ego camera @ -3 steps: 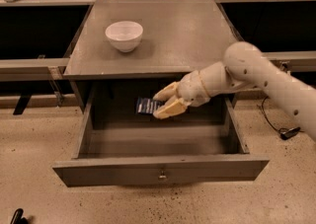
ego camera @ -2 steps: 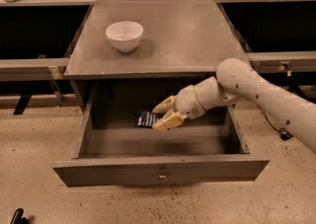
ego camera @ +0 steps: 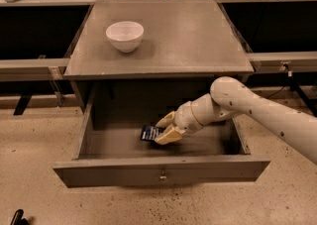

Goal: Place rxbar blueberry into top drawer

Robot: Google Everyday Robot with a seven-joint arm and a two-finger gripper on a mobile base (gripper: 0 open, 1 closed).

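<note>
The top drawer (ego camera: 161, 168) of the grey cabinet stands pulled out, its flat front panel with a small brass knob facing me. My gripper (ego camera: 165, 127) reaches down into the drawer from the right on a white arm. It is shut on the rxbar blueberry (ego camera: 150, 133), a small dark navy bar with white print that sticks out to the left of the tan fingers (ego camera: 169, 135). The bar sits low, just above or on the drawer floor; I cannot tell if it touches.
A white bowl (ego camera: 125, 35) stands on the cabinet top (ego camera: 188, 35) at the back left. Dark shelving and grey rails run along both sides. A speckled floor lies in front of the drawer.
My gripper has moved straight down with the bar, from the drawer's back edge deeper into the drawer, near its floor.
</note>
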